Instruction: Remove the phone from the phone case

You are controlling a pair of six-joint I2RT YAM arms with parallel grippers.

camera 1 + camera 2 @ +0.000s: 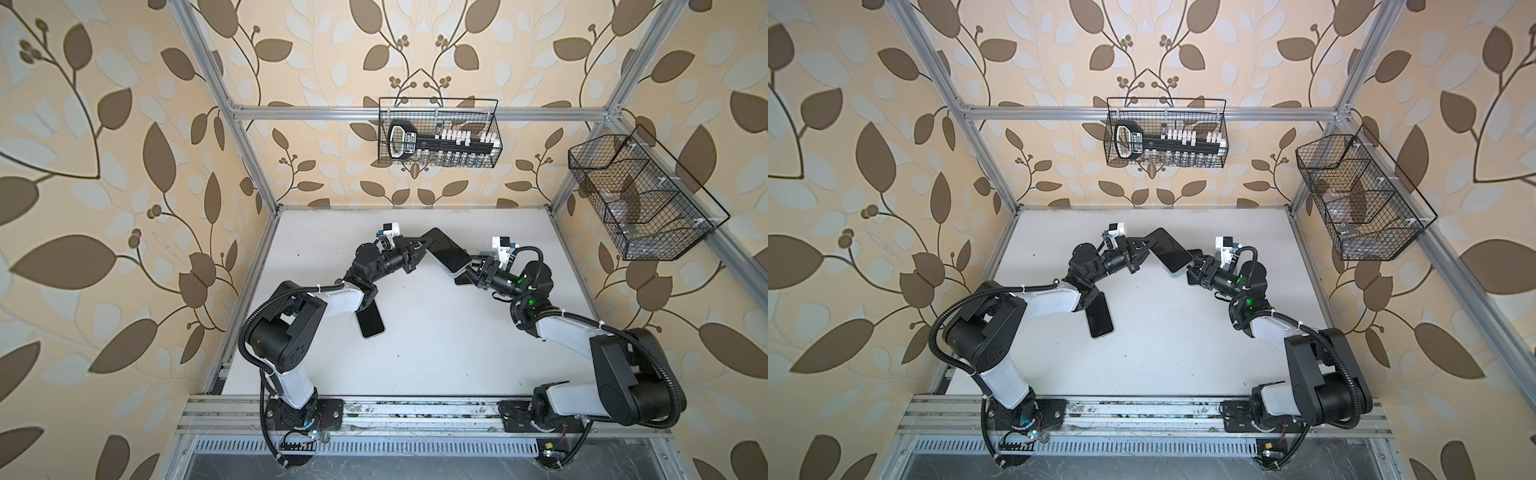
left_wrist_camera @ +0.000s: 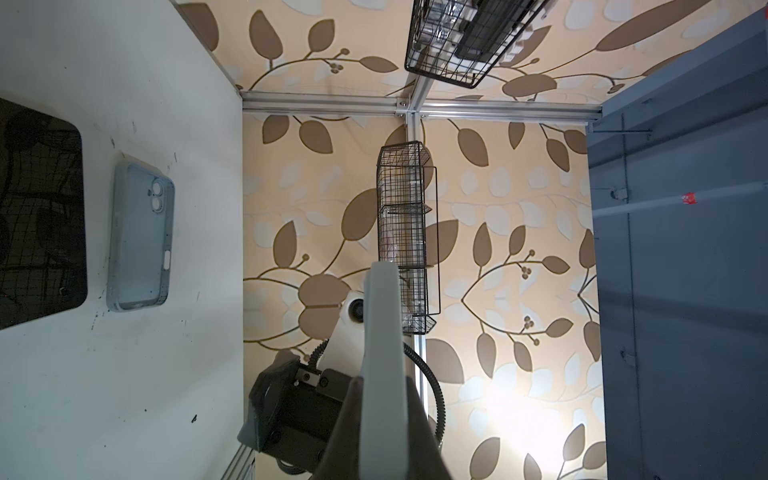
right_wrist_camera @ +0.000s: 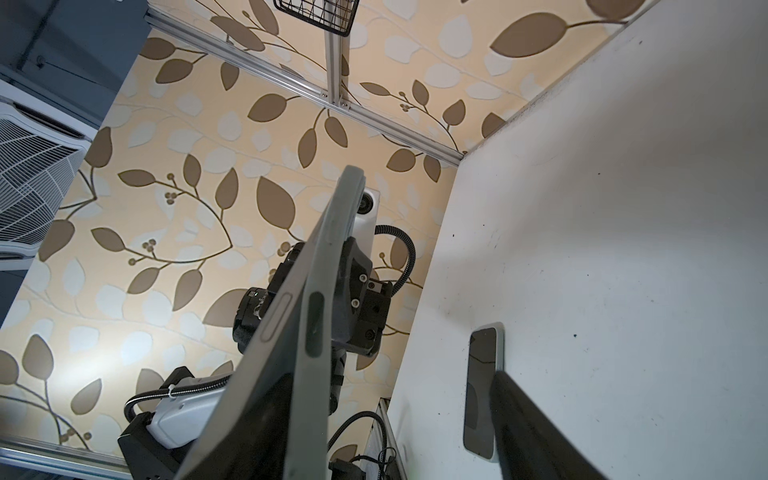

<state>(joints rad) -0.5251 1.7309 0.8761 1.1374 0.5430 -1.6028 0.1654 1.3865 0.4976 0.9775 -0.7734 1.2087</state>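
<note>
Cased unit up in the air, clear of the white table (image 1: 436, 353), over its rear middle. The phone (image 1: 451, 251) shows black glass, screen facing up, long axis slanted across the table. The phone case (image 3: 336, 216) is matte, pale grey-green, with a slot cut in its side. On one long side the phone's dark edge and long button stand outside the case wall; the rest is seated.

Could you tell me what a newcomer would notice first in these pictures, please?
A black-screened phone in a pale grey case is held aloft over the white table, with the left gripper clamped on one end and the right gripper open at the other. Next, a second black phone lies flat beneath the left arm.
</note>
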